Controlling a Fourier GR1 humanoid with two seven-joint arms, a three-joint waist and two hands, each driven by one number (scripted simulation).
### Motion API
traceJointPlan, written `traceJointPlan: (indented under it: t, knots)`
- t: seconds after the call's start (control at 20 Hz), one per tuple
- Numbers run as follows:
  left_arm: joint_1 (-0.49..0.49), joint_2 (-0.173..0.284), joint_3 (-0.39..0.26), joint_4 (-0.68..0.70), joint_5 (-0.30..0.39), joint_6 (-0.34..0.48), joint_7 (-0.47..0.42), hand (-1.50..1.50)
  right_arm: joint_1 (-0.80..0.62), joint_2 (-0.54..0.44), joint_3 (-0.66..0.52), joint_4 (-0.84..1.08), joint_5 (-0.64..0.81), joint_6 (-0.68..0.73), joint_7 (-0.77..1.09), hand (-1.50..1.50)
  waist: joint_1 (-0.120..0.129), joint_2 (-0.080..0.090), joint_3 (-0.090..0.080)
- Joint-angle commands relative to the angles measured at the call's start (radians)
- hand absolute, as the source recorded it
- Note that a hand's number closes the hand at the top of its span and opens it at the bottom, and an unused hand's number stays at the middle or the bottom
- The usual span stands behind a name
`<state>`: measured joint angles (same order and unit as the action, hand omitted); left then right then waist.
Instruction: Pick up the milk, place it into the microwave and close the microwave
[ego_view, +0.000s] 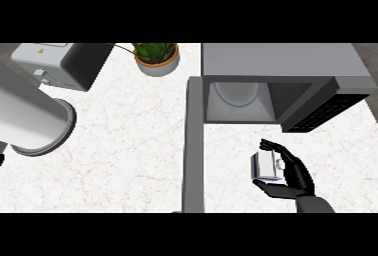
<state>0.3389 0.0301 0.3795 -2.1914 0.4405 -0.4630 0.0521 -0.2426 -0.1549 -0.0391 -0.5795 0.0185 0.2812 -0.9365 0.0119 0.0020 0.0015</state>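
Note:
A small white milk carton (266, 166) stands on the counter at the lower right, with my right hand (294, 174) curled round it from the right side. The grey microwave (280, 62) stands at the back right with its cavity (240, 102) open toward me and a pale round plate inside. Its door (194, 145) is swung out and runs down the middle of the view, left of the carton. The carton sits in front of the cavity's opening, a short way below it. A large white cylinder with a grey rim fills the left edge.
A potted green plant (156, 57) stands at the back centre. A white and dark grey appliance (55, 64) sits at the back left. The microwave's dark control panel (325, 110) angles out at the right. The white marble counter (125, 150) lies between door and white cylinder.

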Motion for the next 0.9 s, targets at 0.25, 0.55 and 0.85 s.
traceJointPlan:
  t: [0.25, 0.55, 0.85]
  knots:
    - [-0.019, 0.028, 0.042, 0.022, 0.054, -0.002, 0.027, -1.50, 0.066, 0.036, -0.037, -0.128, 0.004, -0.186, -0.151, 1.50, -0.012, -0.004, -0.002]
    - [0.000, 0.004, 0.029, 0.000, 0.033, -0.032, 0.027, -1.50, 0.071, 0.089, -0.040, -0.225, -0.032, -0.190, -0.090, 1.50, -0.008, -0.003, -0.001]
    - [-0.020, -0.020, 0.010, 0.025, 0.037, -0.029, 0.031, -1.50, 0.225, 0.034, -0.079, -0.493, -0.105, -0.181, 0.038, 1.50, -0.018, -0.005, -0.002]
